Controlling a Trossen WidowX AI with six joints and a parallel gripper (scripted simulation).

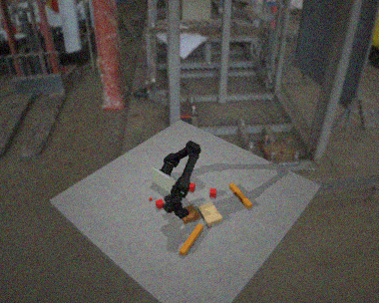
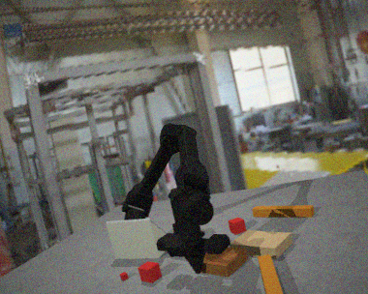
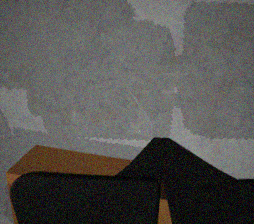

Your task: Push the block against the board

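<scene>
The brown square block (image 1: 191,214) (image 2: 226,261) (image 3: 78,161) lies flat beside the pale wooden board (image 1: 210,213) (image 2: 264,242). The block is on the side of the board nearer the arm. Their facing sides are very close, with a thin dark line between them; I cannot tell if they touch or if any edges are even. My gripper (image 1: 185,217) (image 2: 199,271) (image 3: 160,145) is shut and empty, with its fingertips low at the block's side away from the board. The fingers hide part of the block in the wrist view.
One orange bar (image 1: 190,239) (image 2: 270,275) lies close to the board, another (image 1: 240,195) (image 2: 302,211) farther off. Red cubes (image 1: 212,192) (image 2: 149,272) lie around the arm. A pale upright panel (image 1: 163,179) (image 2: 133,239) stands by the arm's base.
</scene>
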